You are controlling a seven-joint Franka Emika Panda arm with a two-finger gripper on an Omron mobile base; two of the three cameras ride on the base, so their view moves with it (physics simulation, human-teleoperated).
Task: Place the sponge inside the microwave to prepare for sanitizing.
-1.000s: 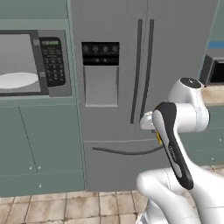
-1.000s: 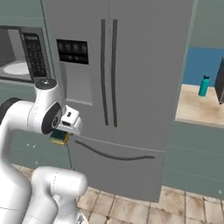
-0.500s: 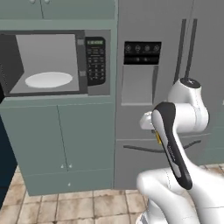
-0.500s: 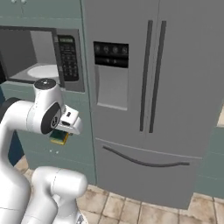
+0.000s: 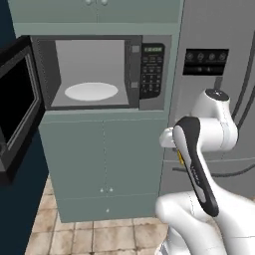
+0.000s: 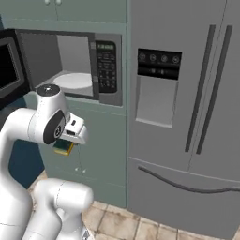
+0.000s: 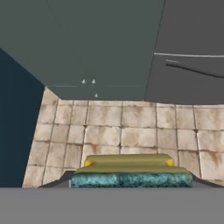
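Note:
The microwave sits built into the green cabinet wall with its door swung wide to the left. Its pale cavity holds the round white plate. The right base view shows the same microwave and plate behind my arm. My gripper hangs below the cavity's level, in front of the lower cabinet, shut on the sponge. In the hand view the sponge, yellow with a green layer, lies across the gripper. A yellow sliver of sponge peeks past my forearm.
A grey fridge with a dispenser panel stands right of the microwave. Green cabinet doors are under the microwave. The hand view looks down on the tiled floor and the fridge drawer handle. The open door juts into the room at the left.
The whole picture has slid to the right, so the base has driven left; the microwave now stands nearer the middle. The arm keeps its pose with the sponge held.

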